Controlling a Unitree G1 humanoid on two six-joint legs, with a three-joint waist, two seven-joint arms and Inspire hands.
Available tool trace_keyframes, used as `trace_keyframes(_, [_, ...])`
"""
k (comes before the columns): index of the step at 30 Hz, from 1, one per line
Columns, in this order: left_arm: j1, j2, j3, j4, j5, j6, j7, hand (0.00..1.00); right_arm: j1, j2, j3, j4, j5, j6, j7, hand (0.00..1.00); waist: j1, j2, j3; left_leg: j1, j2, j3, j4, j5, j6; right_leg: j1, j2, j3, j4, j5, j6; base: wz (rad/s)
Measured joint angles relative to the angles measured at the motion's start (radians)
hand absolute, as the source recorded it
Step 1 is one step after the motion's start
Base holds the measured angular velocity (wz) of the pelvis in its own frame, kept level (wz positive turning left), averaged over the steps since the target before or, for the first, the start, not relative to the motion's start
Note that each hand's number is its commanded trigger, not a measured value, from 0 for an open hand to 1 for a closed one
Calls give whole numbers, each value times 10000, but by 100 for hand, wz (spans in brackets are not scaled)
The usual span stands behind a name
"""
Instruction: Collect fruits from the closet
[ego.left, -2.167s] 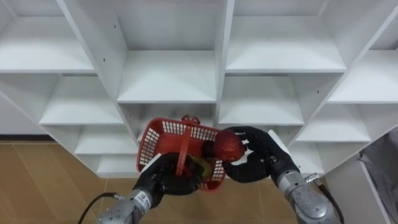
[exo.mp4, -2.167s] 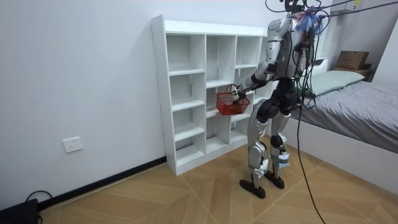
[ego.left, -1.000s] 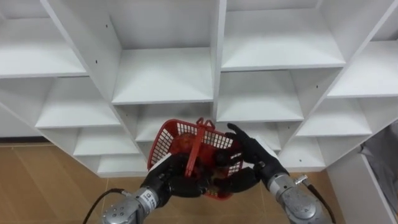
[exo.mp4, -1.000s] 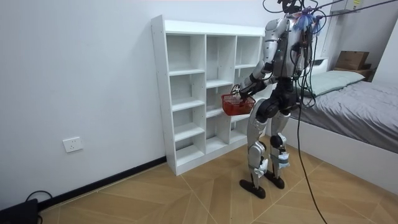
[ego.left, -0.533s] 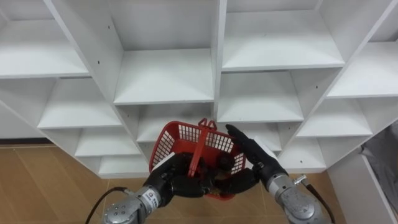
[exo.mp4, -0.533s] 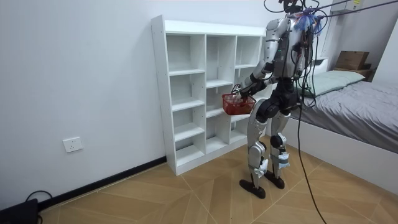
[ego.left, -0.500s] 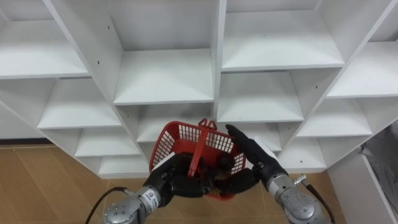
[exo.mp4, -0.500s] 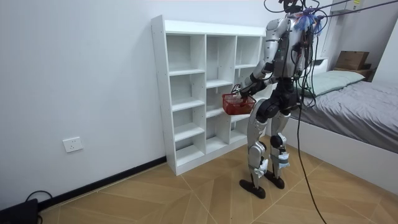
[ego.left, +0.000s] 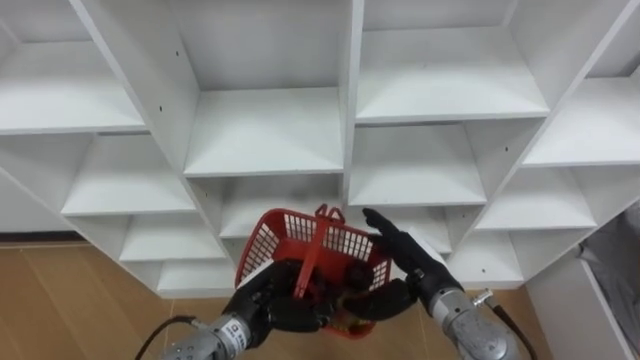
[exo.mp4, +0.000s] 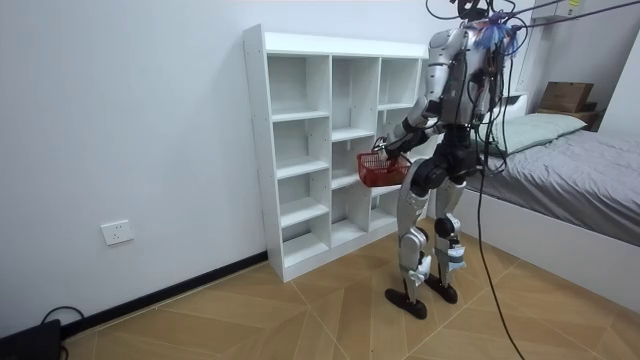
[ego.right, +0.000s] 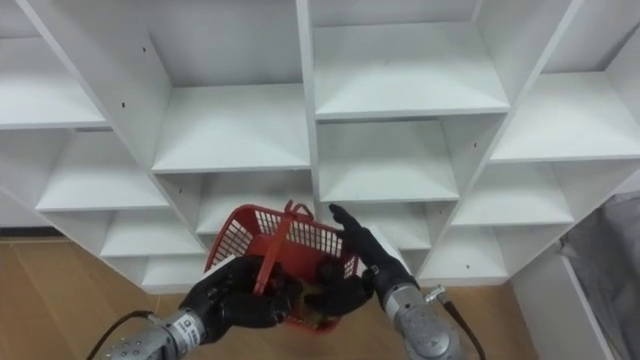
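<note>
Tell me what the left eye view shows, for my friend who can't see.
The robot's left hand grips the handle of a red plastic mesh basket, and its right hand rests open against the basket's side, in front of a white wooden shelf unit.

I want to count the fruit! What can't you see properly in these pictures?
1. The red basket's contents: in the eye views, its mesh wall, the left hand and the right hand hide them, so number and kind are unclear.
2. Room view: the basket is too small to see inside.
3. White shelf unit's lower middle compartments: eye views, behind basket and arms.
</note>
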Motion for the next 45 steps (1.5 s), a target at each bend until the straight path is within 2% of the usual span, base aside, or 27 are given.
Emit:
trace_keyframes(4, [319, 154, 91, 145, 17, 0, 47, 100, 177, -14, -26, 57, 74, 24, -4, 0, 0, -24, 27, 469, -34, 13, -264, 0, 0, 432, 2, 35, -206, 6, 24, 0])
trace_keyframes(8, [478, 150, 505, 658, 99, 1, 261, 100, 421, -18, -303, 120, 664, 24, -33, 0, 2, -44, 34, 709, -51, 10, -535, 3, -11, 705, 59, 42, -539, 77, 81, 1])
trace_keyframes(15, [1331, 139, 1764, 1233, 429, 40, 843, 100, 1198, 38, -1560, 239, 2113, 30, -261, 0, -24, -77, 44, 815, -167, 6, -739, 0, -11, 816, 2, 55, -711, 61, 145, 1])
trace_keyframes(20, [1550, 129, 2423, 2385, 401, 26, 1383, 100, 1400, 48, -2176, 1517, 2527, -53, -797, 0, -14, -97, 31, 853, -208, -60, -830, 0, -10, 934, 4, 7, -884, 71, 174, 5])
trace_keyframes(24, [1455, 127, 2853, 3820, 351, 25, 1686, 100, 1274, 51, -2699, 3069, 2739, -66, -1040, 0, -44, -112, 37, 976, -233, -72, -842, -3, -10, 1095, -22, -95, -905, 70, 180, 2])
trace_keyframes(27, [1513, 42, 3218, 4421, 297, 26, 2001, 100, 1383, 69, -2971, 3861, 2763, -56, -1328, 0, -24, -114, 32, 997, -232, -86, -843, -16, -26, 1160, -6, -97, -1046, 68, 183, 4])
trace_keyframes(31, [1506, -322, 3828, 4862, 51, 7, 2371, 100, 1358, 221, -3365, 5145, 2782, -59, -1658, 0, -9, -98, 18, 1004, -231, -103, -843, -18, -25, 1170, -5, -106, -1029, 67, 184, 1])
trace_keyframes(35, [1554, -394, 4060, 5163, 89, 6, 2519, 100, 1411, 388, -3599, 6155, 2750, -47, -1744, 0, -11, -101, 21, 1142, -243, -243, -849, -56, -35, 1342, -7, -179, -1045, 33, 202, 6])
trace_keyframes(36, [1572, -445, 4302, 5227, 100, 9, 2518, 100, 1434, 440, -3799, 6503, 2672, -24, -1684, 0, -13, -98, 24, 1176, -237, -254, -848, -95, -41, 1387, -2, -202, -1050, 15, 211, 5])
trace_keyframes(37, [1631, -492, 4519, 5269, 98, 23, 2500, 100, 1501, 473, -4001, 6687, 2652, 51, -1653, 0, 13, -87, -6, 1190, -236, -271, -845, -131, -34, 1411, -1, -219, -1046, 0, 221, 3])
trace_keyframes(40, [1743, -569, 5007, 5322, 77, 167, 2340, 100, 1780, 481, -4145, 6767, 2646, 77, -1514, 0, 68, -55, -10, 1210, -238, -269, -822, -177, -24, 1423, -2, -200, -1039, -2, 228, 0])
trace_keyframes(45, [1757, -601, 5497, 5565, -31, 506, 2310, 100, 1797, 480, -4147, 7189, 2717, 641, -1303, 0, 241, -12, -6, 1314, -235, -249, -822, -240, -33, 1475, 15, -77, -1036, -5, 230, -7])
